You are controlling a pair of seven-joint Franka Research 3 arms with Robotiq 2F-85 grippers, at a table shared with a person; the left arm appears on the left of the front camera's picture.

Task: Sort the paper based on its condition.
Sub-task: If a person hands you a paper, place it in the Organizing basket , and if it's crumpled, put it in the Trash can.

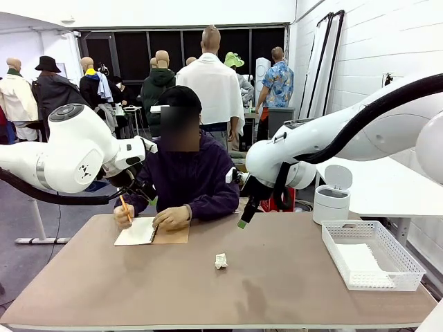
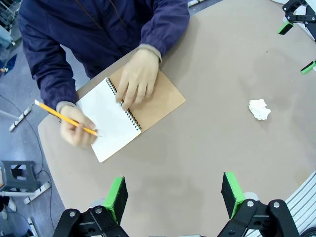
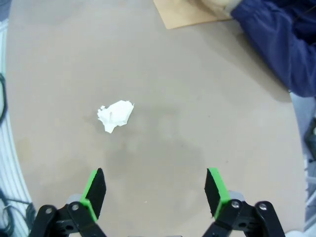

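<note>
One big brown table [image 1: 291, 277] sits between the robot and a person [image 1: 190, 176] in a dark blue top at the far side. The left arm [image 1: 69, 149] hangs in the air by the person's writing hand, and its left gripper [image 2: 174, 187] is spread wide over bare table with nothing in it. The right arm [image 1: 332, 138] comes in from the other side, and its right gripper [image 3: 154, 180] is spread wide too, holding nothing, up above the table. A white basket [image 1: 336, 256] sits at the robot's right end of the table with flat white paper [image 1: 363, 263] lying in it. A notebook [image 1: 149, 232] lies open in front of the person, with one hand [image 2: 138, 79] flat on it. A small crumpled paper ball [image 1: 221, 261] lies alone near the middle of the table, well apart from the basket and just ahead of the right gripper. The person's other hand holds an orange pencil [image 2: 64, 117] on the page
</note>
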